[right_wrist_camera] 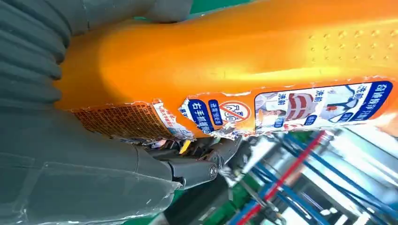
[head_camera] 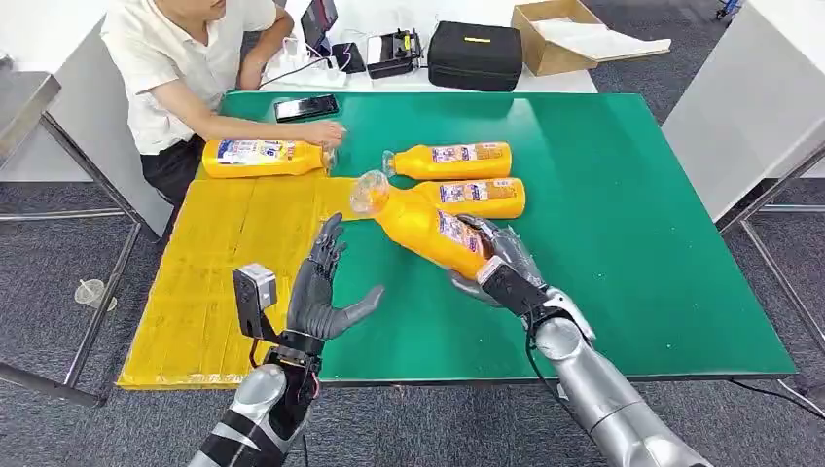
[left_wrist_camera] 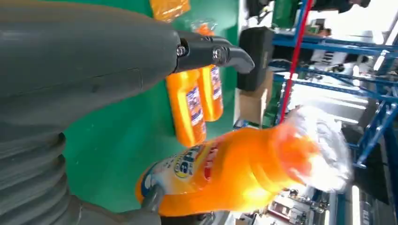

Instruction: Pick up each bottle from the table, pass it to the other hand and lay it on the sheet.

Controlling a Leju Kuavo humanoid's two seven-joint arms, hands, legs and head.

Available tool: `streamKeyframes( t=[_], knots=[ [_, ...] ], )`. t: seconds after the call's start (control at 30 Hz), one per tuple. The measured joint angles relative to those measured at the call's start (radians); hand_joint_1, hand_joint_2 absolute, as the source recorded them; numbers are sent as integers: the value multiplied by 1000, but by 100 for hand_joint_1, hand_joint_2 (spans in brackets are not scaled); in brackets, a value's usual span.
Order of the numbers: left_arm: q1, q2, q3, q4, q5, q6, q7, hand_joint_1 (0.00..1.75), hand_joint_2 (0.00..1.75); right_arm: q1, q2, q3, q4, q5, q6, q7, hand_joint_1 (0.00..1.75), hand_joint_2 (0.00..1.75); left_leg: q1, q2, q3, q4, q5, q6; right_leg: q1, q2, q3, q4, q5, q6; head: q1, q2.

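My right hand grips an orange bottle by its base and holds it tilted above the green table, clear cap pointing to the left. The same bottle lies against that hand's palm in the right wrist view. My left hand is open, fingers spread, just left of the bottle and apart from it; its wrist view shows the held bottle close by. Two more orange bottles lie on the table. A fourth bottle lies at the far end of the yellow sheet.
A person sits at the table's far left corner, one hand resting by the cap of the bottle on the sheet. A phone lies near them. A black case and a cardboard box stand behind the table.
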Motion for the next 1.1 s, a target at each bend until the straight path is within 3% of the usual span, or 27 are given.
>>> streamKeyframes(
  t=[0.37,0.57,1.1],
  knots=[
    [-20,-2,1,-8,15,-62,-9,0,175,18,138,-10,-10,-5,5,-36,175,175,0,0,0,0,0,0,0,0,0,0,0,0,0,0],
    [-26,-9,1,-17,13,-96,-19,0,175,20,189,20,47,-6,77,-45,175,175,0,0,0,0,0,0,0,0,-1,0,0,0,0,0],
    [-62,-21,5,12,90,-176,21,0,175,13,238,113,102,-21,115,-94,175,175,0,1,0,0,0,0,0,0,-1,0,0,0,0,0]
  ],
)
